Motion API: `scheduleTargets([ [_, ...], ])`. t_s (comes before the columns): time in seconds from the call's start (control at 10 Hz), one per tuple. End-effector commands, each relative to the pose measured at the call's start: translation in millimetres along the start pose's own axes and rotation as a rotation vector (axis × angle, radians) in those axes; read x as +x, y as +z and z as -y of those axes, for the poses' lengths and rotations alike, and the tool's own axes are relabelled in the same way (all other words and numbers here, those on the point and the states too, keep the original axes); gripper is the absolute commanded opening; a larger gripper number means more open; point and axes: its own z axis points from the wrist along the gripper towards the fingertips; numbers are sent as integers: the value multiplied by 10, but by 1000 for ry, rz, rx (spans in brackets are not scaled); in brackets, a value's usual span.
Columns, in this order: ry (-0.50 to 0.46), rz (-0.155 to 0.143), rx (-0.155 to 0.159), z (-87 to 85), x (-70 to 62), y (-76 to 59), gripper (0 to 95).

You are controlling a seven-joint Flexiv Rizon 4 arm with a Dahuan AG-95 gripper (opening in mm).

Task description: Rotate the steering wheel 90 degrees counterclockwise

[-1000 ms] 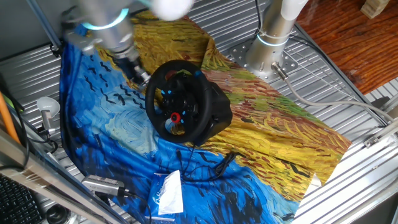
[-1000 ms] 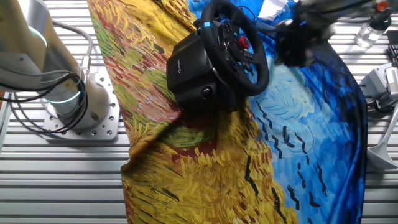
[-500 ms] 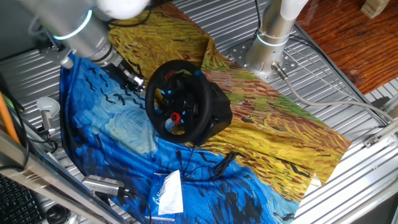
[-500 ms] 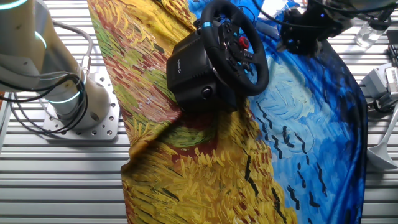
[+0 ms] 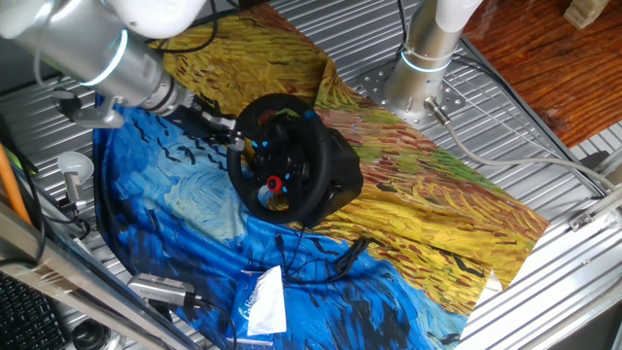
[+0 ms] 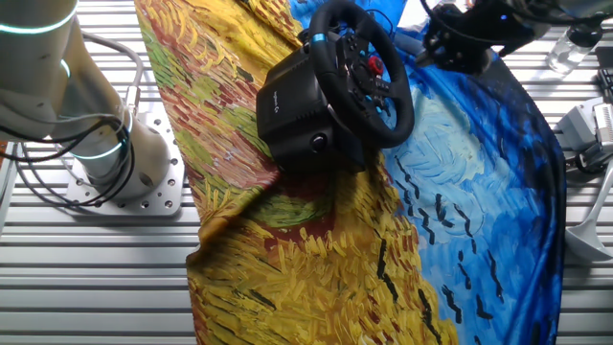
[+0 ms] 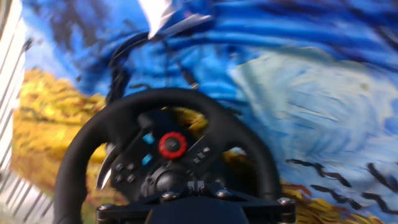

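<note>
**Closing in on the wheel's rim**

In one fixed view, my gripper (image 5: 231,133) is reaching in from ten o'clock and is sitting right at the upper left rim of the steering wheel (image 5: 277,160). Half a second ago it was hanging a little apart from the rim; a second ago it was at about the same height, pointing more downward. The wheel is standing tilted on its black base (image 5: 340,175), in the middle of the painted cloth (image 5: 185,204), and neither has shifted. A white packet (image 5: 262,301) is lying at six o'clock from the wheel.

In the other fixed view, my gripper (image 6: 442,40) is coming in from two o'clock, near the wheel's (image 6: 369,72) far rim, at about the same height as before. It is dark and blurred here, and I cannot tell whether it is touching the rim.

In the hand view, the wheel (image 7: 168,155) is filling the lower half, its red centre button (image 7: 173,145) near the middle with small blue lights (image 7: 148,139) to its nine o'clock. My fingers are not showing clearly, but they are closed.
</note>
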Motion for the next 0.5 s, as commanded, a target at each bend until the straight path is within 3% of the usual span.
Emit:
scheduleTargets([
  [0.1,-24,-6,-7,-18,68,26,0],
  [0.5,9,-5,15,-18,68,26,0],
])
